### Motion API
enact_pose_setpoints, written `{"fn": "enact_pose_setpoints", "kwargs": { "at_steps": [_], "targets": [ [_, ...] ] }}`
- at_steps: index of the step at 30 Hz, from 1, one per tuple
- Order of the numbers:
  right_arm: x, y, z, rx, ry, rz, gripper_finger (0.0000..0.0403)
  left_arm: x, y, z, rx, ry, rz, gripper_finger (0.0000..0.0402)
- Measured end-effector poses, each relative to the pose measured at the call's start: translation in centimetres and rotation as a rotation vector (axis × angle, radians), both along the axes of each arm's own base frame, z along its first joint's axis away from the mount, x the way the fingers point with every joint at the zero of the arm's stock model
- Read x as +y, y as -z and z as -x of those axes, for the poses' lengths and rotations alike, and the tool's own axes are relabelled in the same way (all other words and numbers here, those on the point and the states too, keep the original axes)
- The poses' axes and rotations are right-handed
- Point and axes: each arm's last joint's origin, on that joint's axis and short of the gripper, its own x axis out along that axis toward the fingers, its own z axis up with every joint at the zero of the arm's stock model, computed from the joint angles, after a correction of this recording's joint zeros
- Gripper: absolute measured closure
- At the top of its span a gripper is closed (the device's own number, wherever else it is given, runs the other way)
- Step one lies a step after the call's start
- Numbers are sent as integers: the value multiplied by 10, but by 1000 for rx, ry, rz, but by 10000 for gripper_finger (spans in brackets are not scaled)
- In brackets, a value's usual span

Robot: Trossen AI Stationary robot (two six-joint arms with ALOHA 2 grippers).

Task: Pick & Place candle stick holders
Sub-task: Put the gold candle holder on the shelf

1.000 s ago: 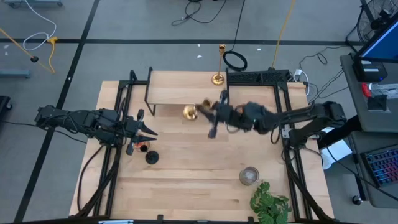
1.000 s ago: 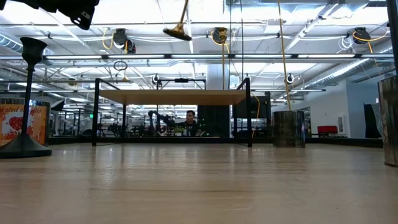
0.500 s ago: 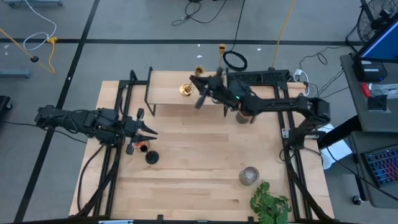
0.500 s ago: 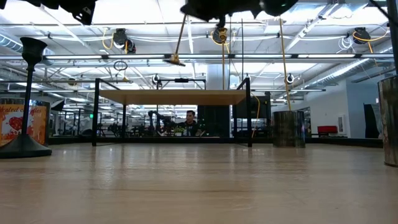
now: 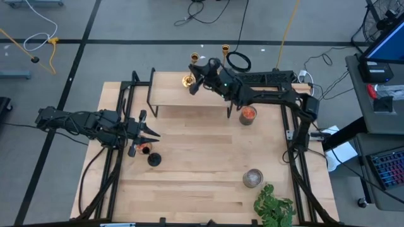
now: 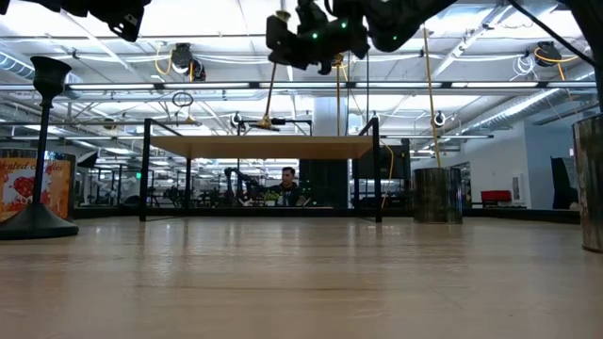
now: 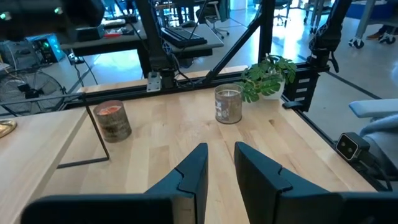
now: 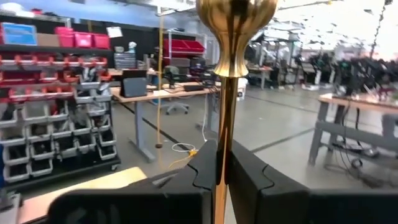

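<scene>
My right gripper (image 5: 201, 77) is shut on a shiny gold candlestick (image 5: 191, 69) over the far middle part of the small wooden shelf (image 5: 177, 96). In the low view the candlestick's round base (image 6: 265, 121) hangs a little above the shelf top (image 6: 264, 143). A second gold candlestick (image 5: 225, 48) stands at the shelf's far edge, its base hidden by my right arm. The shorter black candlestick (image 5: 153, 159) stands on its round base on the table near my left gripper (image 5: 150, 133), which is open and empty. My right gripper pinches the gold candlestick's thin stem (image 8: 222, 124) between its two fingers (image 8: 199, 168), below the cup (image 8: 236, 25). The fingers lie across the stem, coming roughly level from the table's right. The candlestick is lifted clear, nearly upright, its base (image 6: 265, 121) lowest.
A glass jar with red-orange fill (image 5: 249, 115) stands right of the shelf, a grey-filled jar (image 5: 253, 178) and a green plant (image 5: 274, 205) at the near right. Another red jar (image 5: 144, 149) sits by my left gripper. Black frame rails (image 5: 287, 126) edge the table.
My right gripper has carried the gold candlestick toward the table's far edge and left, from in front of the shelf to over its far middle part. The candlestick has turned from steeply tilted to nearly upright.
</scene>
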Motion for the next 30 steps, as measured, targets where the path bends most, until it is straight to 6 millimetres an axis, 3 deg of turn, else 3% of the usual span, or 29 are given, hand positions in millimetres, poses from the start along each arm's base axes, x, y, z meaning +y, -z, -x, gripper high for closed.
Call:
{"fn": "enact_pose_setpoints", "kwargs": {
  "at_steps": [10,30],
  "targets": [
    [-26,12,6,40,59,-38,387,0,2,0,22,-1,1,316],
    [-37,27,0,31,73,-29,381,0,3,1,31,-1,10,316]
  ]
}}
